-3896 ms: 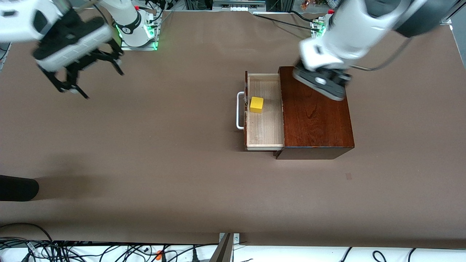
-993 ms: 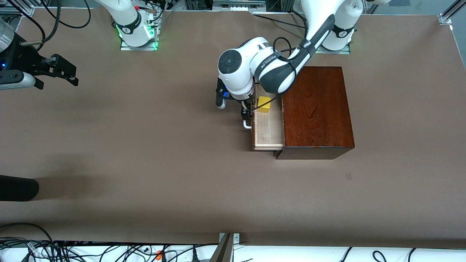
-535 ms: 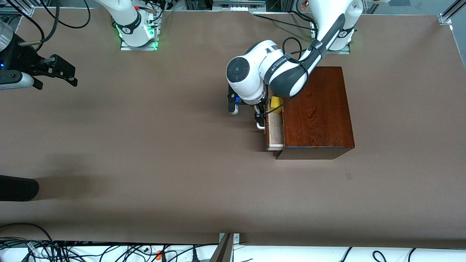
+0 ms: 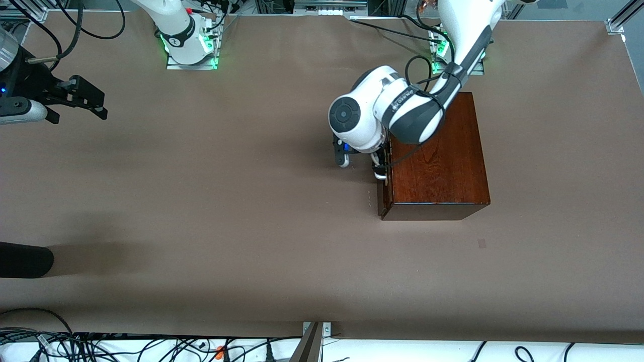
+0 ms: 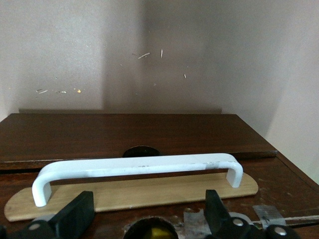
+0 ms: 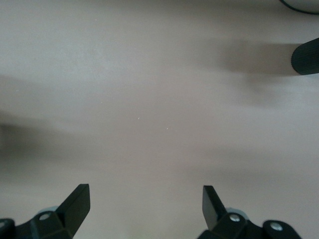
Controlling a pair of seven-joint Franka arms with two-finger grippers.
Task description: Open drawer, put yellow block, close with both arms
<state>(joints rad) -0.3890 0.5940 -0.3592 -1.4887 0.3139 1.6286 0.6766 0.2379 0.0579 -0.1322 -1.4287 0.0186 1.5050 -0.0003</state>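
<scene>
The drawer (image 4: 381, 200) is pushed into the dark mahogany box (image 4: 436, 156), its front flush with the box. My left gripper (image 4: 381, 165) is low against the drawer front, over the white bar handle (image 4: 380, 175). In the left wrist view the handle (image 5: 134, 167) lies across the dark front (image 5: 124, 134), just ahead of my open left gripper (image 5: 147, 219), which holds nothing. The yellow block is hidden in the front view; a bit of yellow (image 5: 152, 233) shows through a round hole in the front. My right gripper (image 4: 83, 98) waits open over bare table at the right arm's end, and it also shows in the right wrist view (image 6: 144, 206).
A black rounded object (image 4: 25, 259) lies at the table's edge at the right arm's end, nearer the front camera; it also shows in the right wrist view (image 6: 305, 59). Cables (image 4: 100, 347) run along the near edge. The arm bases (image 4: 188, 48) stand along the back edge.
My left gripper has pushed the drawer in, from half open to shut, and the yellow block has gone out of sight inside. The right arm has not moved in the last second.
</scene>
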